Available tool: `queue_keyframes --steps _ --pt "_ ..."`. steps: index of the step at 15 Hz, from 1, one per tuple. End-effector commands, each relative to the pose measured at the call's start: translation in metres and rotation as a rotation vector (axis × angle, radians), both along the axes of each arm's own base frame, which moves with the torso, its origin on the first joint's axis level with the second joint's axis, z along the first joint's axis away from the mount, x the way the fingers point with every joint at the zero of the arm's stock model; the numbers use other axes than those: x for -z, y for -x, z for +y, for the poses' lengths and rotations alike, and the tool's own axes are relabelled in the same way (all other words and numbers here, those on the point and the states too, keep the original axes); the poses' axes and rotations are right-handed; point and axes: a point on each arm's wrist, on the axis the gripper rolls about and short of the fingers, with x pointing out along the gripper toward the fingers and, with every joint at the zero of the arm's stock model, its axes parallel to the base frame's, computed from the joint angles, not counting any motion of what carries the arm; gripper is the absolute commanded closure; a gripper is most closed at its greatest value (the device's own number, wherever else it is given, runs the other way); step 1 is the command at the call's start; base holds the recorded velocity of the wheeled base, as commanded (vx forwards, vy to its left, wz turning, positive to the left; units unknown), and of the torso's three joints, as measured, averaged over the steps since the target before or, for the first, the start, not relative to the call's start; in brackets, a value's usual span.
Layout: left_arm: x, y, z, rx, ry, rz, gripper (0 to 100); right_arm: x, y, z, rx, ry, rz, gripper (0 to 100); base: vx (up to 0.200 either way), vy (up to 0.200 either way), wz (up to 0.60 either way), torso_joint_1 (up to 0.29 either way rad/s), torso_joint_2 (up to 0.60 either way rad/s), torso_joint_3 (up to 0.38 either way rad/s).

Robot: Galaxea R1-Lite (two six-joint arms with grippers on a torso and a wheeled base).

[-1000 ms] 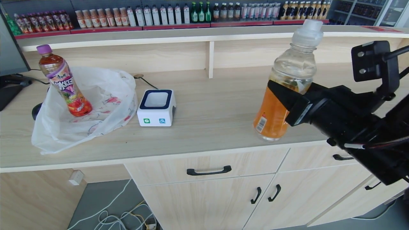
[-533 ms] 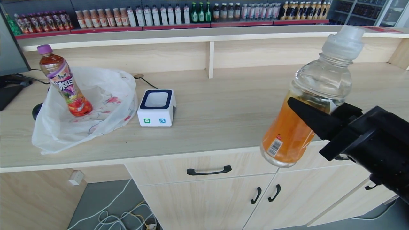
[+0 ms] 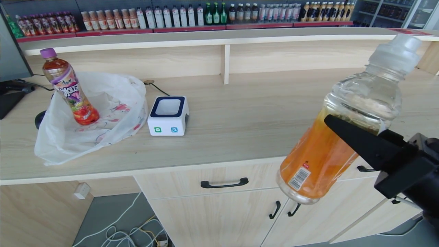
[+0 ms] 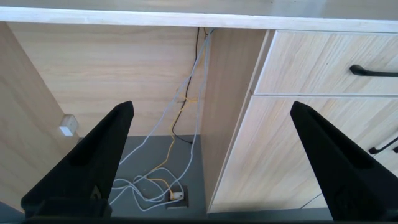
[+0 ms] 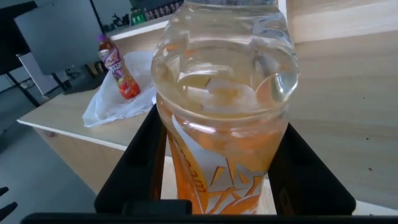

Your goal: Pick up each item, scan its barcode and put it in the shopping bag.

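Note:
My right gripper (image 3: 356, 137) is shut on an orange juice bottle (image 3: 337, 137) with a clear upper part and a pale cap, held tilted in the air in front of the counter's right edge, its barcode facing the head camera. In the right wrist view the orange juice bottle (image 5: 224, 118) stands between my black fingers (image 5: 140, 162). A white scanner (image 3: 168, 115) with a dark-rimmed window sits mid-counter. Left of it lies a white shopping bag (image 3: 103, 116) with a purple-capped tea bottle (image 3: 68, 89) leaning in it. My left gripper (image 4: 211, 162) is held open above the counter's height, holding nothing.
The wooden counter (image 3: 233, 116) has a raised back ledge with a divider (image 3: 225, 63). Drawers and cupboard doors with black handles (image 3: 224, 183) lie below. Cables (image 4: 168, 180) trail on the floor. Shelves of bottles (image 3: 192, 15) line the back wall. A monitor edge (image 3: 12, 51) stands far left.
My right gripper has drawn the orange juice bottle toward the camera and to the right, tilting it more. Bag, tea bottle and scanner are unmoved.

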Motion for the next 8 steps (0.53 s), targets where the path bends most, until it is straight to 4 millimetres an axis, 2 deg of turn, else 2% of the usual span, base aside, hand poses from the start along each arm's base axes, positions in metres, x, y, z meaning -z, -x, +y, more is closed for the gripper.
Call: queue_keyframes --steps 1,4,6,8 --pt "0.000 0.000 0.000 -0.002 0.000 0.000 0 -0.004 0.009 0.000 -0.057 -0.058 0.013 100 0.000 0.000 0.00 0.000 0.00 0.000" --pt "0.000 0.000 0.000 -0.002 0.000 0.000 0 -0.008 0.013 0.004 -0.121 -0.140 0.057 100 0.000 0.000 0.00 0.000 0.00 0.000" --pt "0.000 0.000 0.000 0.000 0.000 0.000 0 -0.022 0.021 0.012 -0.226 -0.186 0.036 100 0.000 0.000 0.00 0.000 0.00 0.000" --pt "0.000 0.000 0.000 -0.002 0.000 0.000 0 -0.022 0.022 0.013 -0.267 -0.243 0.089 100 0.000 0.000 0.00 0.000 0.00 0.000"
